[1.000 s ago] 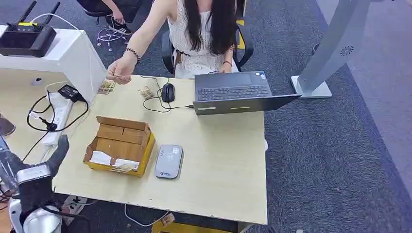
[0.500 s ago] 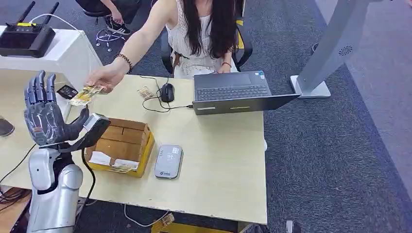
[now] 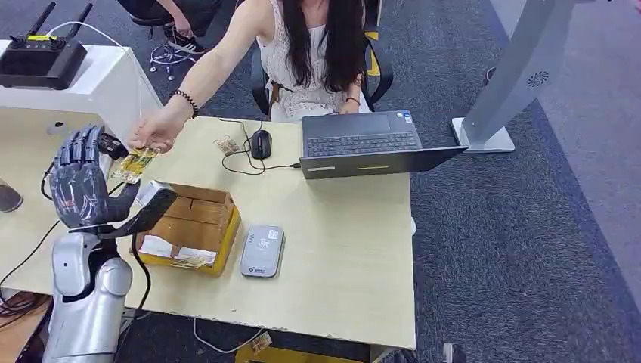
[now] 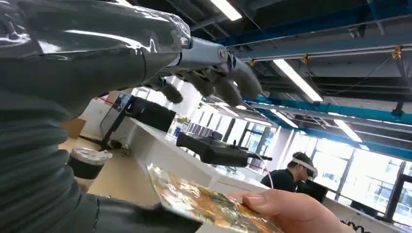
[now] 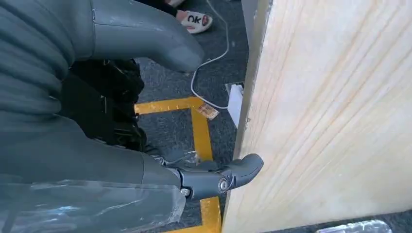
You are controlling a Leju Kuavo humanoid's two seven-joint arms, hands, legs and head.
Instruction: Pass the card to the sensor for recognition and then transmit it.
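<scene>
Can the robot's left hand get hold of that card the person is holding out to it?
Probably yes. The left hand is raised with its fingers spread, and the card in the person's hand hangs just beside it with nothing between. The person is gripping the card's far end, leaving the near end free.

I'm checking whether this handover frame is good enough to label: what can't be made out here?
- Card print: too small in the head view, blurred in the left wrist view.
- Whether the left hand touches the card: its thumb and the person's hand cover the edges.
- Sensor markings: too small to read.
- Right hand: its fingers other than the thumb and forefinger are mostly hidden in the right wrist view, so their pose is unclear.
</scene>
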